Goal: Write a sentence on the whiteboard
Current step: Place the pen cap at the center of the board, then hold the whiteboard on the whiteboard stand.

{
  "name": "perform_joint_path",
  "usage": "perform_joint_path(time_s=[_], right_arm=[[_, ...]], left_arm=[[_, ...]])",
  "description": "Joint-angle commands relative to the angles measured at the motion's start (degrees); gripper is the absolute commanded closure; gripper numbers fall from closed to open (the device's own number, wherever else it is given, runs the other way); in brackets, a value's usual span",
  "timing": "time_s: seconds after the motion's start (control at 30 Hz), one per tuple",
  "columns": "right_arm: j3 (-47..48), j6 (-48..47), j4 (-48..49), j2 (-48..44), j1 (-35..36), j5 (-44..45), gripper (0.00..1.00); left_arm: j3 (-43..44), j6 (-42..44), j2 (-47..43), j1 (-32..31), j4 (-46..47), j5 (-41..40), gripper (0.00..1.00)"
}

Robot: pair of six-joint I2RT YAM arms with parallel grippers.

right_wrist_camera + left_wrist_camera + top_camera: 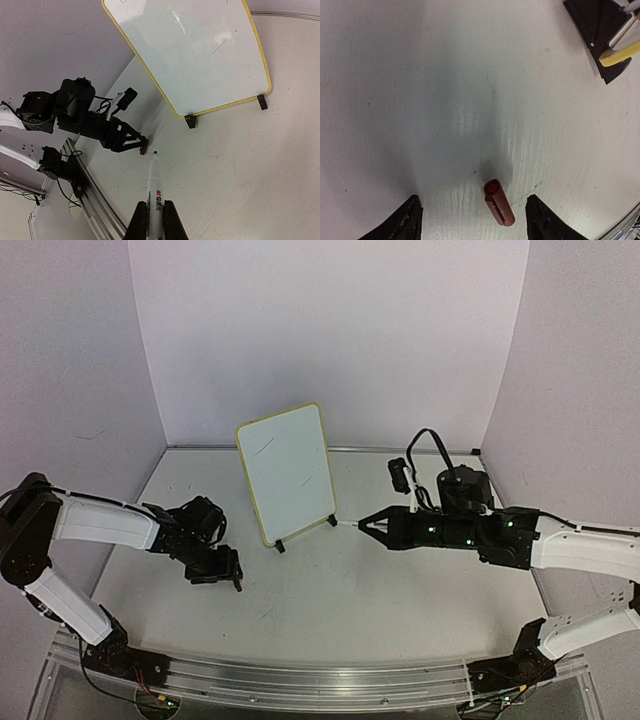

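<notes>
- White tabletop [380,590] boxed in by plain pale walls [330,330], with a metal rail [320,675] along the near edge and both arm bases bolted to it.
- Whiteboard [287,472] toward the back middle, propped on two little black feet [279,546] and leaning back a bit.
  - Set at an angle to the table edge, left foot nearer the arms.
  - Pale yellow frame, rounded corners, only a few faint streaks and some glare on the white face.
- Right claw [365,524] squeezed tight on a white marker [155,175], pinching the barrel.
  - Uncapped tip sticking out in front, aimed at the board's lower right corner.
  - Tip close to the right foot in the top view, a clear gap in the wrist view, so near but not touching.
- Left claw [475,222] spread wide and pointing down at the table, off to the near-left of the board and clearly apart from it.
- Dark red cap [499,202] lying flat on the table between the left fingers, closer to the right-hand one in the wrist view and touching neither.
- Also showing up in the top right corner of the left wrist view: one black foot and a bit of yellow frame.
</notes>
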Motion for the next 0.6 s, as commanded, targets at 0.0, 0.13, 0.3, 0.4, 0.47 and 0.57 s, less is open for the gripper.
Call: perform_joint_path(time_s=[0.0,0.13,0.3,0.4,0.47,0.57], right_arm=[[2.5,-1.9,0.1,0.5,0.0,-0.6,1.0],[2.9,-2.8,0.1,0.4,0.0,-1.0,1.0],[5.0,-5.1,0.1,0.1,0.0,0.8,1.0],[7.7,-7.0,0.1,1.4,0.0,0.9,1.0],[10.6,-8.2,0.0,3.8,-0.1,0.0,1.0],[15.2,-9.5,0.0,8.7,-0.9,-3.4,1.0]], left_arm=[[2.8,1.2,-1.8,0.3,-3.0,-2.3,0.25],[4.3,2.7,-4.9,0.3,-6.7,-3.8,0.14],[9.7,11.6,-10.9,4.7,-10.5,3.1,0.11],[15.8,18.8,-12.0,10.0,-12.8,10.2,0.12],[20.2,23.3,-11.3,13.4,-13.4,16.3,0.12],[25.5,28.2,-9.7,16.0,-11.6,24.4,0.12]])
